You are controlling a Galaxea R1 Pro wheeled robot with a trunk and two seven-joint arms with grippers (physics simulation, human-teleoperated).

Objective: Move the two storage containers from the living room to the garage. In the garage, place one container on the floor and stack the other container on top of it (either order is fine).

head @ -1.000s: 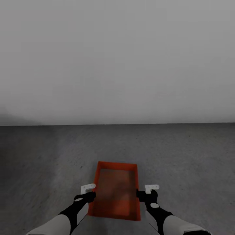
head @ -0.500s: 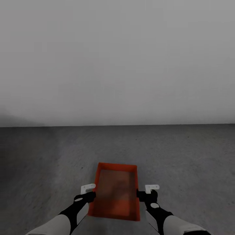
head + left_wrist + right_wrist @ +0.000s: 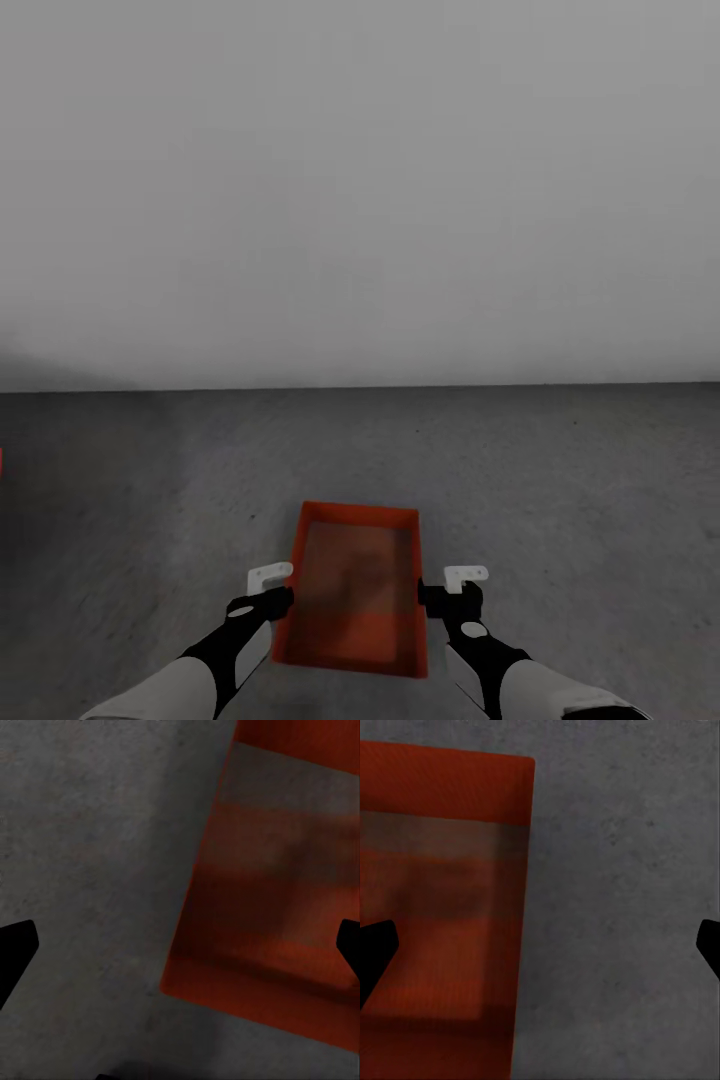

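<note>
One orange-red storage container lies open side up on the dark grey concrete floor of the garage, in front of a plain pale wall. My left gripper hangs by its left long wall and my right gripper by its right long wall. Both are open. In the left wrist view the left gripper is spread wide above the container, astride its wall, with floor beside it. In the right wrist view the right gripper likewise straddles the other wall of the container.
The pale wall meets the floor a few container lengths ahead. A thin red sliver shows at the picture's left edge; I cannot tell what it is. Bare concrete lies on both sides of the container.
The whole head view has shifted: the floor line and the container sit slightly lower, and the red sliver has come in at the left edge. Both arms keep their places in the picture.
</note>
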